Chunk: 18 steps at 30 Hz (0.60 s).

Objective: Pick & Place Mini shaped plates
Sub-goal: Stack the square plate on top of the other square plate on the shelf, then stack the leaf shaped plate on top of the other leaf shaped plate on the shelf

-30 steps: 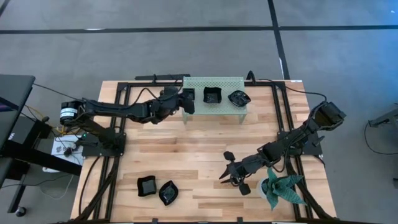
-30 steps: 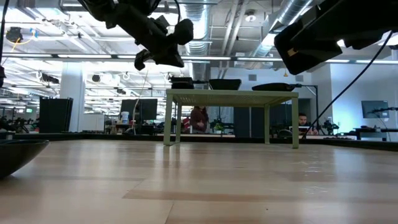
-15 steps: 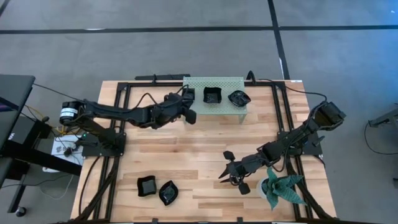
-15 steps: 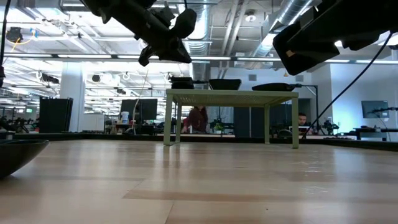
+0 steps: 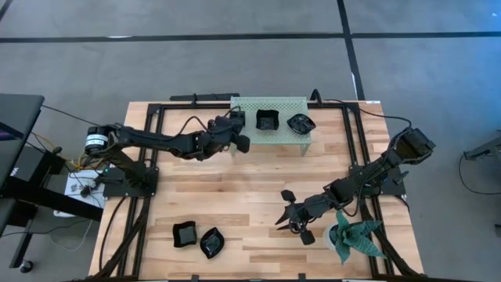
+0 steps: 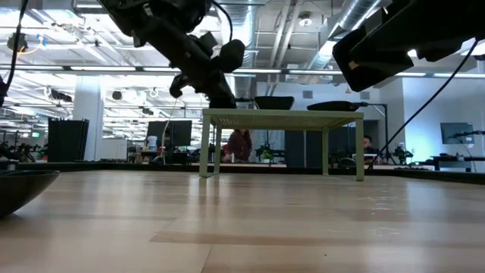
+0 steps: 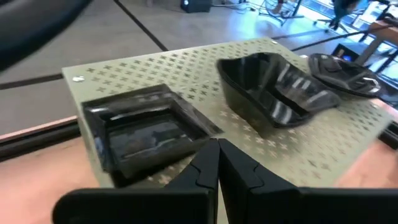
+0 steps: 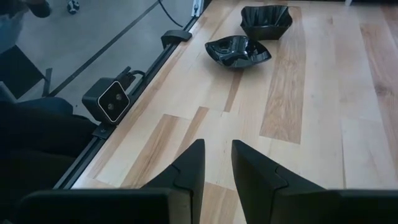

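Danger sits at the green shelf [image 5: 270,129]: left gripper [image 7: 217,163], fingers pressed together and empty, hovers just beside a square plate [image 7: 144,134] at its left edge. A nudge could tip it off. Right gripper [image 8: 217,163] waits slightly parted over the near right table.

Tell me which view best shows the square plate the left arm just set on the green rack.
Left wrist view: the square plate sits close up on the left. High view partly hides it under the left gripper; low view shows only its edge.
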Available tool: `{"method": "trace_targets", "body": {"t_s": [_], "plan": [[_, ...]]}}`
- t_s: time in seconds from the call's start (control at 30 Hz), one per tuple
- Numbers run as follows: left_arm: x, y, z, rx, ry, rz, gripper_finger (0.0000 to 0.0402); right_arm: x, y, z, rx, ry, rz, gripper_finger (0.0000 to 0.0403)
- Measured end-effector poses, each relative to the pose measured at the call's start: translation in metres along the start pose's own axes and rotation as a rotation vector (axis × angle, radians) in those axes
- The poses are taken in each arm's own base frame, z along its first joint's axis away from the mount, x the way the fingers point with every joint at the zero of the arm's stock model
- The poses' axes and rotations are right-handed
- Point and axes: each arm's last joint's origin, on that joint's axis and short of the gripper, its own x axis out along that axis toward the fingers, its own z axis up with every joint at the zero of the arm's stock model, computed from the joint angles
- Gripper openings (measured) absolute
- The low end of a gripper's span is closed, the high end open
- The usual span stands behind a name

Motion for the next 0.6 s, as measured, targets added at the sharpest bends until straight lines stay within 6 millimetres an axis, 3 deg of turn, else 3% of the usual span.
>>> {"method": "trace_targets", "body": {"t_s": [0.37, 0.6], "plan": [[0.005, 0.006, 0.004, -0.010, -0.011, 0.021, 0.0007, 0.000, 0.000, 0.000, 0.000, 0.002, -0.001, 0.0075], [-0.004, -0.008, 0.002, 0.010, -0.028, -0.061, 0.0007, 0.000, -0.002, 0.000, -0.010, 0.001, -0.006, 0.0075]]}}
